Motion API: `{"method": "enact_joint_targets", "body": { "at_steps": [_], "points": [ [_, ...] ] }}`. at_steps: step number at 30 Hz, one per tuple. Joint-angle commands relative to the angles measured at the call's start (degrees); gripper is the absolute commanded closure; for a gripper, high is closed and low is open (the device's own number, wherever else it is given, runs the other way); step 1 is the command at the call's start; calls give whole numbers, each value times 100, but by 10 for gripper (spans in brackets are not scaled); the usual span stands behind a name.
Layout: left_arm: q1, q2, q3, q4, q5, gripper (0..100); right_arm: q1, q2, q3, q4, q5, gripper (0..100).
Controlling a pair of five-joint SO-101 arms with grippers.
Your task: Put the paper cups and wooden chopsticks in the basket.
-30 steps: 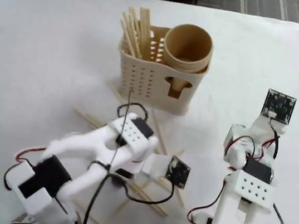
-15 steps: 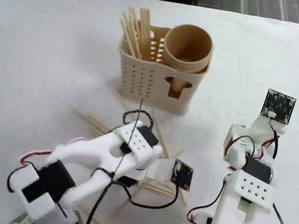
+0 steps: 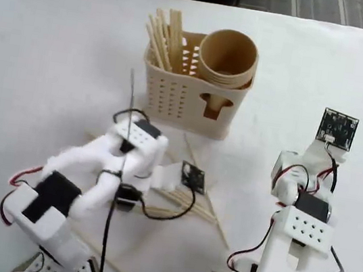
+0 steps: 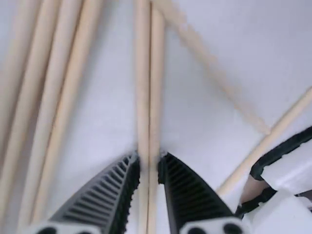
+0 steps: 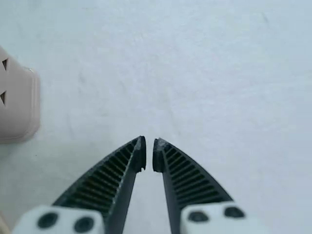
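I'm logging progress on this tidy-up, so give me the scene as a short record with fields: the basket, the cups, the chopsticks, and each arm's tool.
basket: upright on the table
paper cups: stacked inside the basket
bundle of chopsticks: standing in the basket beside the cups
loose chopsticks: several lying on the table in front of the basket
left tool: shut on a pair of chopsticks among the loose ones
right tool: shut, empty, over bare table near the basket

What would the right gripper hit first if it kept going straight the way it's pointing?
Probably the bare table, though depth is unclear: the right gripper aims at an open patch of it, with the basket off to one side.
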Motion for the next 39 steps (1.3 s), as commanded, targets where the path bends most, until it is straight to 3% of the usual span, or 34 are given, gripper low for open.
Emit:
{"method": "enact_joint_targets", "body": {
  "at_steps": [1, 8, 21, 27, 32, 39],
  "points": [
    [-725, -22, -44, 53, -334, 978, 66, -189, -185, -40, 0, 957],
    [-1288, -602, -53, 273, -651, 977, 66, -189, -185, -40, 0, 957],
    [-1587, -4075, -53, 1301, -809, 976, 66, -189, -185, -40, 0, 957],
    [-1464, -5051, -844, 862, 316, 976, 57, -189, -185, -40, 0, 957],
    [-936, -5103, -1925, 466, 1758, 976, 57, -163, -185, -48, 0, 957],
    [-356, -5103, -2734, -958, 3429, 977, 31, -145, -176, -66, 0, 957]
  ]
}}
